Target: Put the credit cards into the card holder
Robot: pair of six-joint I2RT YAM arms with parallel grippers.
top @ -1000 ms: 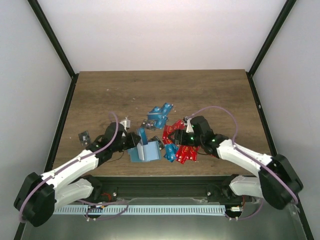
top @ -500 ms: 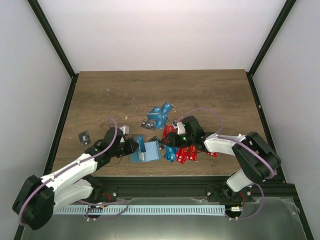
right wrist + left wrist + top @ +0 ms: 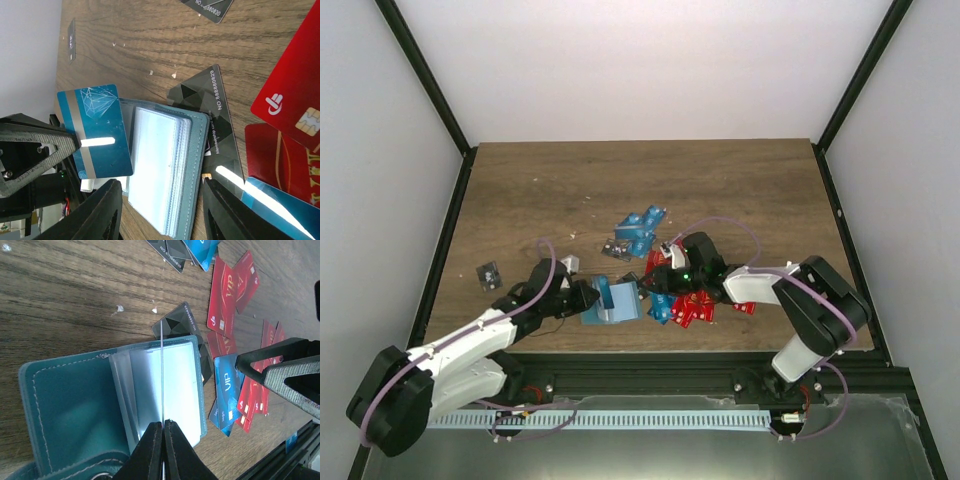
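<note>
Left gripper: your left gripper (image 3: 163, 429) is pinched together on a blue card (image 3: 95, 145), which stands on edge over the open sleeves.
Right gripper: your right gripper (image 3: 162, 192) has its fingers apart, clamped on nothing, at one end of the holder.
Card holder: your card holder (image 3: 70, 405) lies open on the table (image 3: 720, 180) near its front edge, between both grippers.
Loose cards: red cards (image 3: 222, 295) and a black card (image 3: 210, 100) lie just beside it.
</note>
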